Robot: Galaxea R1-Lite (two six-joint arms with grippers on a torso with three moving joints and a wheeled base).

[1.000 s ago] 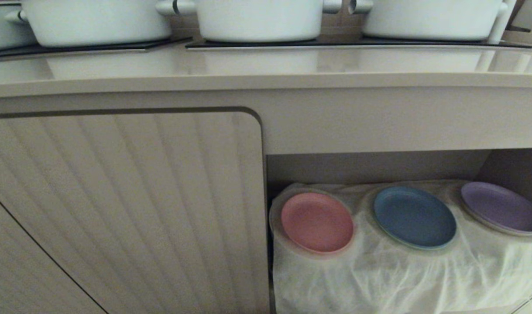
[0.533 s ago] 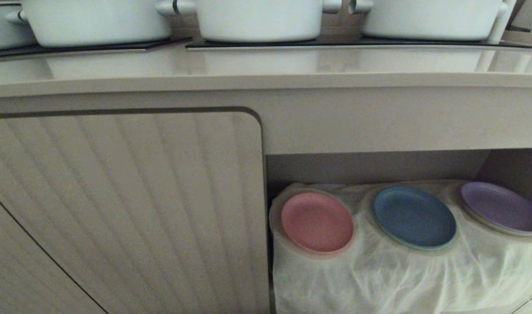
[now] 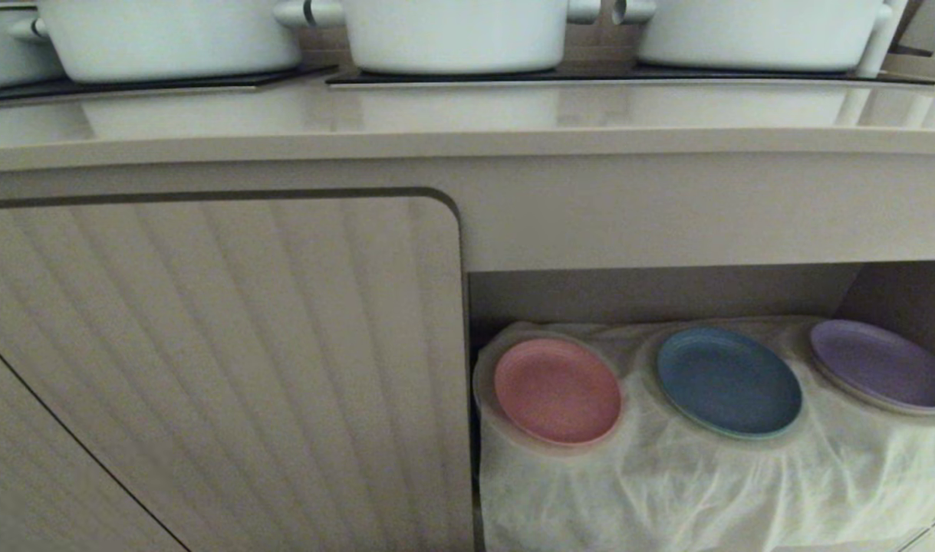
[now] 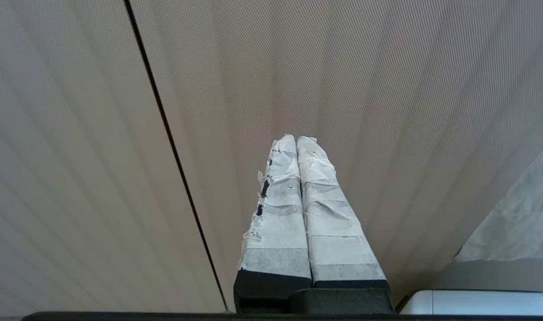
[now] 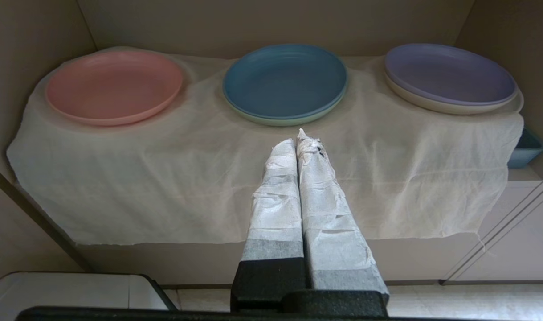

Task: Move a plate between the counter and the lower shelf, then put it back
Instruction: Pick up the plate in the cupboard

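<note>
Right now I see the pink plate (image 3: 557, 391) lying flat, face up, at the left end of the lower shelf (image 3: 666, 295) on the white cloth (image 3: 705, 483); being round, it has no long axis. I count three coloured plates in a row: pink, blue plate (image 3: 729, 381), purple plate (image 3: 881, 364). Four white pots (image 3: 455, 34) sit on the counter (image 3: 467, 123). My right gripper (image 5: 300, 136) points at the shelf, fingers pressed together, empty. My left gripper (image 4: 296, 139), likewise pressed together, faces the ribbed cabinet door (image 3: 222, 368).
</note>
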